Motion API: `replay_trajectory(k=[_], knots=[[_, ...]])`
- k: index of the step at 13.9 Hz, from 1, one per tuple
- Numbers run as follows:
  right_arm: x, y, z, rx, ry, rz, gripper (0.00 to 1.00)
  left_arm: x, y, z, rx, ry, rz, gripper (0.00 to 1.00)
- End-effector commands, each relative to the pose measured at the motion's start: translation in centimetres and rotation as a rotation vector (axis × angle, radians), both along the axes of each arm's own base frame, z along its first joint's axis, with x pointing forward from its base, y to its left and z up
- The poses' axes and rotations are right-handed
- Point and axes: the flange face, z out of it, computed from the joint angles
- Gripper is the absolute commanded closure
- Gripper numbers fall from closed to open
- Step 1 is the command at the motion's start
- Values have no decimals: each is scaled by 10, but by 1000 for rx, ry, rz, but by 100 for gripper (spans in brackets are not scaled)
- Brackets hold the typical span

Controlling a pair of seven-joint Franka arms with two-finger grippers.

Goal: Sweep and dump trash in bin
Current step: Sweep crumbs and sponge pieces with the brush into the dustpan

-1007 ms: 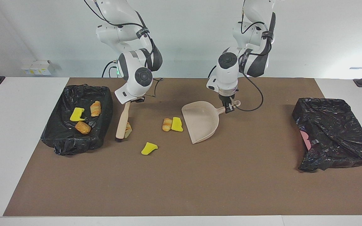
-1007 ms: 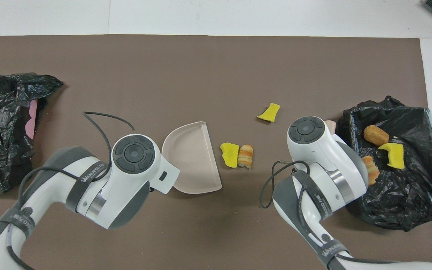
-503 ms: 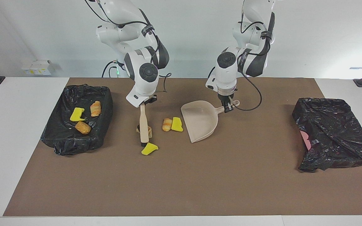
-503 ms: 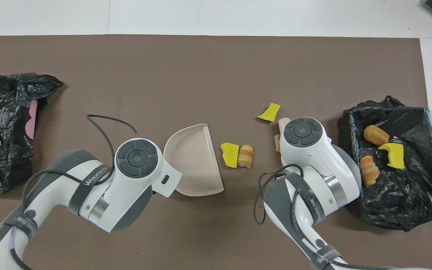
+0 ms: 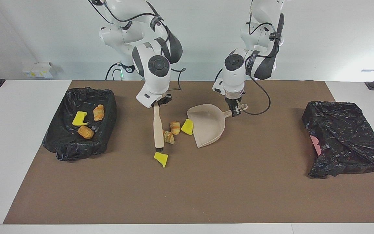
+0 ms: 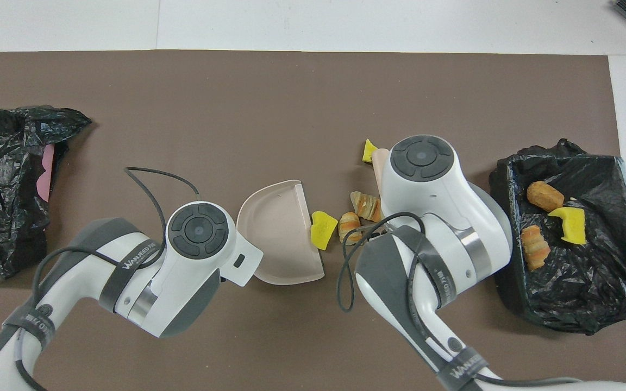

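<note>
Right claw (image 5: 157,104) clamped on the top of the brush (image 5: 157,128) handle, over the mat (image 5: 206,182) mid-counter. Brush slants away from the robots, bristle tip down on the mat. Left claw (image 5: 235,110) closed on the dustpan (image 5: 208,128) handle; pan flat on the mat, open mouth facing the brush.

Trash, loose on the mat:
- ridged tan-orange pastry lump (image 5: 168,136) touching the brush shaft on the pan side
- second pastry lump (image 5: 175,127) just beside it, nearer the pan
- bright yellow sponge chunk (image 5: 187,126) at the pan's lip, touching it
- yellow sponge wedge (image 5: 161,159) just beside the brush tip, farther from the robots than the rest

Trash already in the bin (image 5: 107,104) (black-bag lined, right arm's end of the counter): yellow chunk (image 5: 79,118), striped pastry (image 5: 98,112), brown lump (image 5: 85,132).

Second black-bagged bin (image 5: 342,139) at the left arm's end, crumpled, a bit of pink showing at its edge.

Yellow pieces look foamy with cut faces; pastries are banded orange/tan.
</note>
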Motion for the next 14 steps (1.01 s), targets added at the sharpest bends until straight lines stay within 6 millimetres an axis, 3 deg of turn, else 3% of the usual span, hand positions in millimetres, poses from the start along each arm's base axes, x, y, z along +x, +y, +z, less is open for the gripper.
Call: replay_trajectory(k=[1, 4, 8, 9, 10, 12, 14], knots=[[5, -39, -2, -16, 12, 50, 100, -11, 4, -1, 9, -18, -13, 100], [17, -61, -18, -41, -31, 112, 100, -11, 4, -1, 9, -18, -1, 100], [-23, -66, -60, -5, 62, 104, 100, -13, 3, -1, 16, -23, 58, 100], [-32, -59, -71, 2, 79, 137, 100, -13, 3, -1, 17, -22, 58, 100], [-39, -40, -75, 21, 78, 150, 100, -13, 3, -1, 18, -21, 58, 100], [-49, -14, -74, 110, 102, 125, 100, -13, 3, 1, 16, -24, 58, 100], [-69, 34, -71, 185, 119, 154, 100, -14, 3, 1, 17, -23, 58, 100]])
